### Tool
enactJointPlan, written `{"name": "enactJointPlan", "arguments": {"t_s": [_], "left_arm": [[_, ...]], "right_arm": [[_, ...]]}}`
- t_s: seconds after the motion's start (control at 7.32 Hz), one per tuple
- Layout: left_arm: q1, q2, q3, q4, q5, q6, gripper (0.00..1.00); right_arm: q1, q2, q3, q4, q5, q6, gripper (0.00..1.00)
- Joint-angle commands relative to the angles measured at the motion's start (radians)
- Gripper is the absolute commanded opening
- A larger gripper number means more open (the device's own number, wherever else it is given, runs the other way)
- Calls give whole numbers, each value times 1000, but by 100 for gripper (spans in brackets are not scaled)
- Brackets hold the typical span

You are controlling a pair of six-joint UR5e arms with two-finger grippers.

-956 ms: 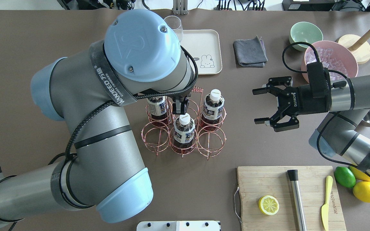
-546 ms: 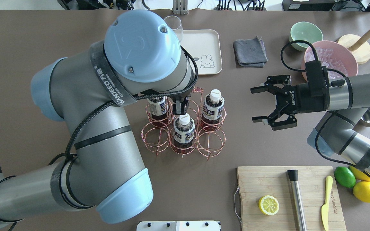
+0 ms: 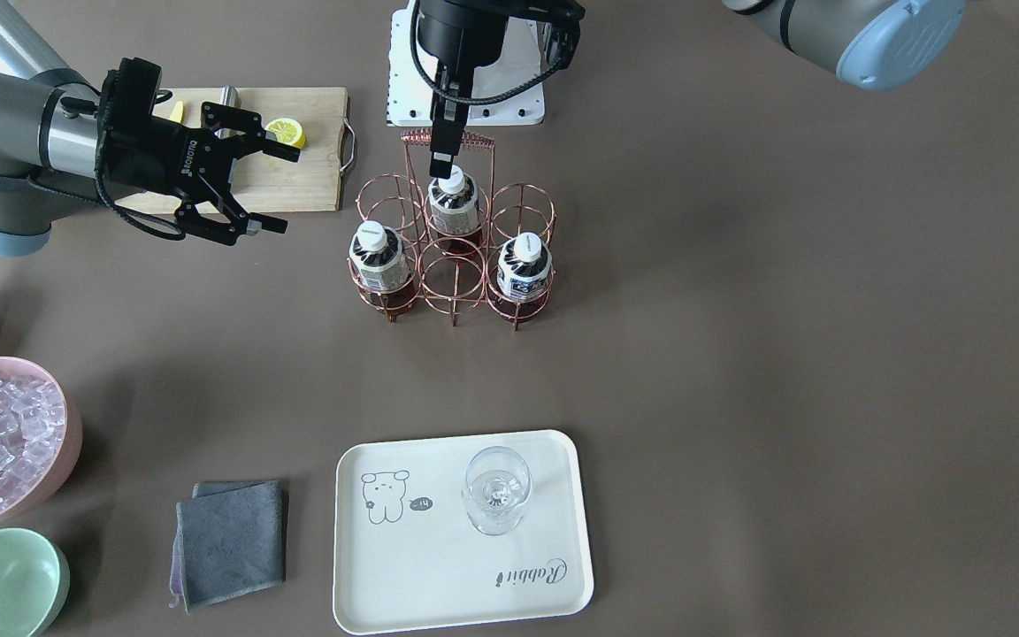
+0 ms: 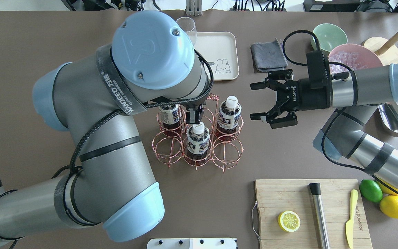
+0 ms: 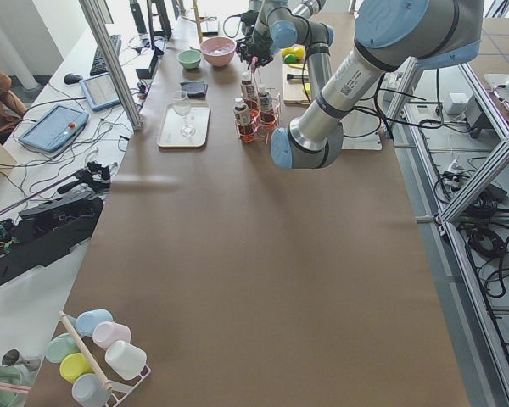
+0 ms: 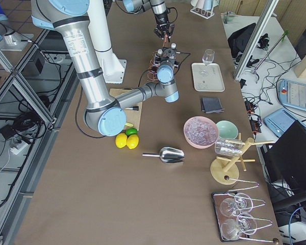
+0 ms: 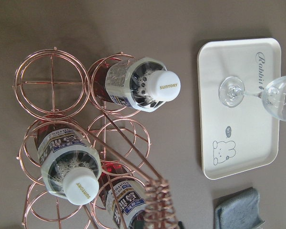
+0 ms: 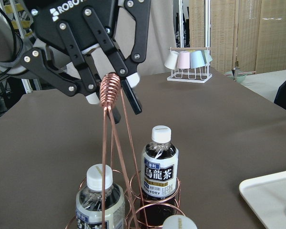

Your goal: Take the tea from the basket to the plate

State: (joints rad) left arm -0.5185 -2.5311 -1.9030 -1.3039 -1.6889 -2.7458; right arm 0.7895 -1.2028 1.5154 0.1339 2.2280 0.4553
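Left gripper [image 4: 193, 120] hangs pointing down over the basket [image 7: 52, 82], at the coiled top of its handle [image 8: 109, 88] and just above the white cap of the tea [image 4: 198, 140]; its jaws stand somewhat apart; if they touch or hold the coil, I cannot tell; the tea stands upright in the middle ring of the row nearest the robot; a second bottle [image 3: 374, 264] and a third bottle [image 3: 523, 265] stand at the two ends of the far row; right gripper [image 4: 253, 101] is spread wide and empty, in the air beside the basket, turned toward it but apart; the plate [image 3: 439, 566] lies well apart from the basket, with a wine glass [image 3: 496, 488] upright on it.
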Motion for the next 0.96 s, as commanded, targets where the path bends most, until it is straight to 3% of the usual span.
{"name": "enactJointPlan", "arguments": {"t_s": [0.0,0.27,0.82], "left_arm": [[0,2,-4,2,0,-2,0],[0,2,-4,2,0,-2,0],[0,0,-10,3,-2,-6,0]], "right_arm": [[-18,26,-4,-80,-91,-52,95],[-71,29,-4,-91,-189,-76,95],[-118,31,-6,-105,-228,-83,94]]}}
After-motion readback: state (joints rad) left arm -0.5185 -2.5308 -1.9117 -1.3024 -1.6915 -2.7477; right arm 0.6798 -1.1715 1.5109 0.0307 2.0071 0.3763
